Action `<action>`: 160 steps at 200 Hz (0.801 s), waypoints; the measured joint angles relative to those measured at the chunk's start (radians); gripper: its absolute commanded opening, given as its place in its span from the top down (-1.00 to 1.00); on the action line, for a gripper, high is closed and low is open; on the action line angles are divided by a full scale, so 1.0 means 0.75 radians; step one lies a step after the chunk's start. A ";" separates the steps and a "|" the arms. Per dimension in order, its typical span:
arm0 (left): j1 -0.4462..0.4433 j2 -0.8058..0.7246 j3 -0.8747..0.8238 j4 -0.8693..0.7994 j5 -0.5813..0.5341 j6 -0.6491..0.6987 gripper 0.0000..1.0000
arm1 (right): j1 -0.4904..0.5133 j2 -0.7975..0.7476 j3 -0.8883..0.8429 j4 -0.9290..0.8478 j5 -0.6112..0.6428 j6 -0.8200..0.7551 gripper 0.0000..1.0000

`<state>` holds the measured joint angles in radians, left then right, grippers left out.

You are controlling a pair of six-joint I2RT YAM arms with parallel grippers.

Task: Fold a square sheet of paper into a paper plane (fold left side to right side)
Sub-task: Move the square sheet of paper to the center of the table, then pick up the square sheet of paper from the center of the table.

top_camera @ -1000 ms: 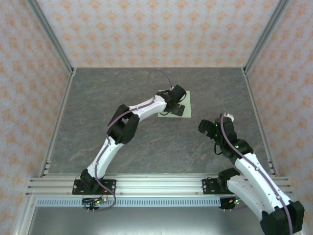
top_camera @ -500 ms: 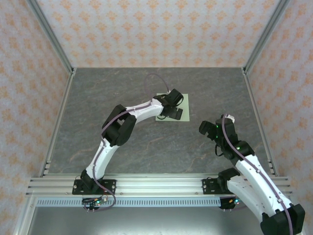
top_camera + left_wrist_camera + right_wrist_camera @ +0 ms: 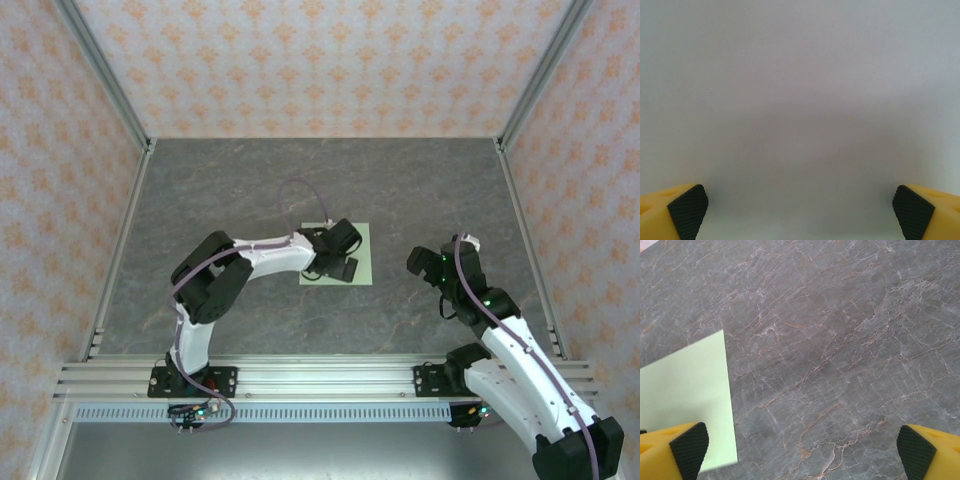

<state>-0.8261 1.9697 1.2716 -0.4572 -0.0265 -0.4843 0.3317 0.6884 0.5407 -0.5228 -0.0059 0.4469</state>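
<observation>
One square sheet of paper [image 3: 361, 250] — left gripper [image 3: 800, 215], right gripper [image 3: 800, 450] agape.

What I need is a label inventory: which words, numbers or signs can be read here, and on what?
None: no readable text anywhere. The pale green square sheet of paper is plain, and the grey marbled table and the orange-patterned walls carry no writing.

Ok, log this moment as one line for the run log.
paper: square sheet of paper flat, unfolded | left jaws: open, low over sheet, contact unclear | right jaws: open, over table, right of sheet, apart
</observation>
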 measured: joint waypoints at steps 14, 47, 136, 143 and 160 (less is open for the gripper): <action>-0.041 -0.044 -0.062 0.010 -0.006 -0.034 -0.99 | 0.000 0.014 -0.001 0.005 -0.014 0.004 -1.00; -0.070 -0.165 -0.186 -0.006 0.018 -0.078 -0.99 | 0.000 0.130 0.000 0.039 -0.072 0.009 -1.00; 0.144 -0.660 -0.605 0.280 0.316 -0.272 -0.96 | 0.317 0.947 0.422 0.173 -0.102 0.019 -0.99; 0.183 -0.660 -0.653 0.320 0.354 -0.299 -0.94 | 0.334 1.015 0.467 0.183 -0.100 0.019 -0.99; 0.226 -0.658 -0.723 0.374 0.434 -0.339 -0.93 | 0.364 1.163 0.571 0.205 -0.094 0.019 -0.99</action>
<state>-0.6563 1.4761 0.7292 -0.1764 0.2993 -0.7383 0.6048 1.5608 0.9691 -0.3687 -0.0761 0.4610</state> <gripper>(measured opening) 0.969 0.997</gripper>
